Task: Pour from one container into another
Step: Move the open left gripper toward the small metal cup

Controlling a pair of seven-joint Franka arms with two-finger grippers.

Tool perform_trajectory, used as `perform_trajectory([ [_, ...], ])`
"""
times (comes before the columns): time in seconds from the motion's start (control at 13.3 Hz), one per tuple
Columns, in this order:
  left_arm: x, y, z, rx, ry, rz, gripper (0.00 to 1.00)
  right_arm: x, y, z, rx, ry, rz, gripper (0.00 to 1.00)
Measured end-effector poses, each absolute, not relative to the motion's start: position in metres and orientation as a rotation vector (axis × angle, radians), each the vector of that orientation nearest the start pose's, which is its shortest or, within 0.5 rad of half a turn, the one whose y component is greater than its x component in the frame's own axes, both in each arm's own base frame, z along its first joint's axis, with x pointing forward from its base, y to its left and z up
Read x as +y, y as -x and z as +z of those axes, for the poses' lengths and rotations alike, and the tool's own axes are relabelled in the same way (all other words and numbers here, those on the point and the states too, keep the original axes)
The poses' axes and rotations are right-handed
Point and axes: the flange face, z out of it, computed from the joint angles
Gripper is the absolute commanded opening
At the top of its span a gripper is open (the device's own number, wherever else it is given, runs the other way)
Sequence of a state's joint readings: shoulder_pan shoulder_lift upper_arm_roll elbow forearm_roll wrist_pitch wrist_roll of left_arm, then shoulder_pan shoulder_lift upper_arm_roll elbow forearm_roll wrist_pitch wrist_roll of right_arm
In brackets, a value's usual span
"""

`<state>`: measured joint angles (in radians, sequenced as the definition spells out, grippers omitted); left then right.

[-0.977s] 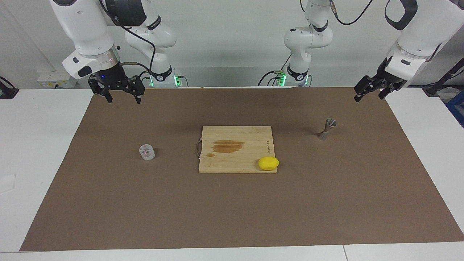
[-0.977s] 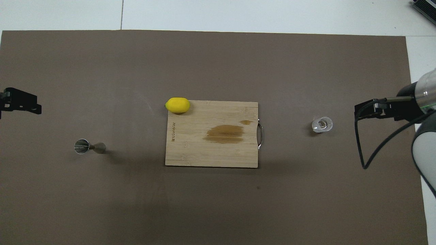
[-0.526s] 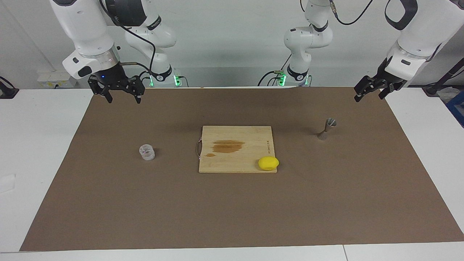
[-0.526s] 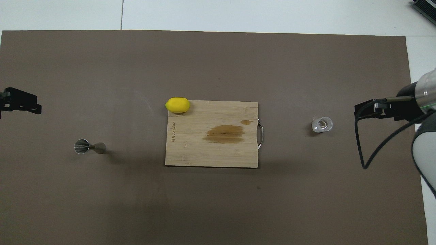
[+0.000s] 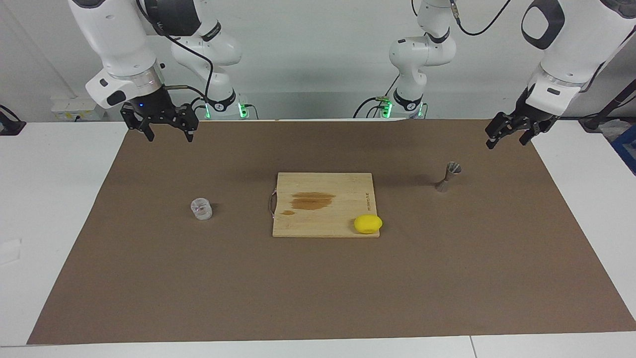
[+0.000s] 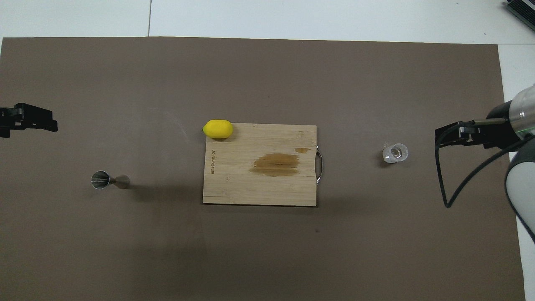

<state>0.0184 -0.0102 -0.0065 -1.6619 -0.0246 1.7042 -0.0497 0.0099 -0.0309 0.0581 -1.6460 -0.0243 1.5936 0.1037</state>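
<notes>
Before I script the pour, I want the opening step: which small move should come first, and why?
Probably move the open left gripper in over the table toward the jigger, which stands untouched toward that arm's end. The jigger stands upright near the open left gripper.

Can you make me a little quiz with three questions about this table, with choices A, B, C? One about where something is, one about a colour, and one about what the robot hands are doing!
1. Where is the lemon?
A. inside the glass cup
B. on a corner of the cutting board
C. in a gripper

2. What colour is the mat?
A. brown
B. blue
C. green

3. What are the two grippers doing?
A. both hold cups
B. one squeezes the lemon
C. both are open and hold nothing

Answers:
1 B: the lemon lies on the board's corner toward the left arm's end.
2 A: the mat under the glass cup and jigger is brown.
3 C: the left gripper and right gripper hang above the mat with spread fingers and nothing between them.
</notes>
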Motion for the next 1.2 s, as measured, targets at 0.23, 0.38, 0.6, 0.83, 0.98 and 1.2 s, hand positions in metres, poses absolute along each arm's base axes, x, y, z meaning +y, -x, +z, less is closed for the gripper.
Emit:
perform_trajectory([
  [0.23, -0.007, -0.565, 0.580, -0.179, 3.163, -0.163, 1.00, 0.035, -0.545, 0.608, 0.055, 3.169, 0.030, 1.00],
  [0.38, -0.016, -0.570, 0.563, -0.221, 3.162, -0.225, 1.00, 0.035, -0.545, 0.608, 0.055, 3.169, 0.030, 1.00],
  [0.6, -0.028, -0.577, 0.539, -0.276, 3.163, -0.310, 1.00, 0.035, -0.545, 0.608, 0.055, 3.169, 0.030, 1.00],
  [0.83, -0.041, -0.579, 0.515, -0.246, 3.164, -0.419, 1.00, 0.035, -0.545, 0.608, 0.055, 3.169, 0.030, 1.00],
  [0.98, -0.059, -0.579, 0.509, -0.201, 3.169, -0.461, 1.00, 0.035, -0.545, 0.608, 0.055, 3.169, 0.030, 1.00],
  [1.2, -0.077, -0.578, 0.510, -0.161, 3.176, -0.488, 1.00, 0.035, -0.545, 0.608, 0.055, 3.169, 0.030, 1.00],
])
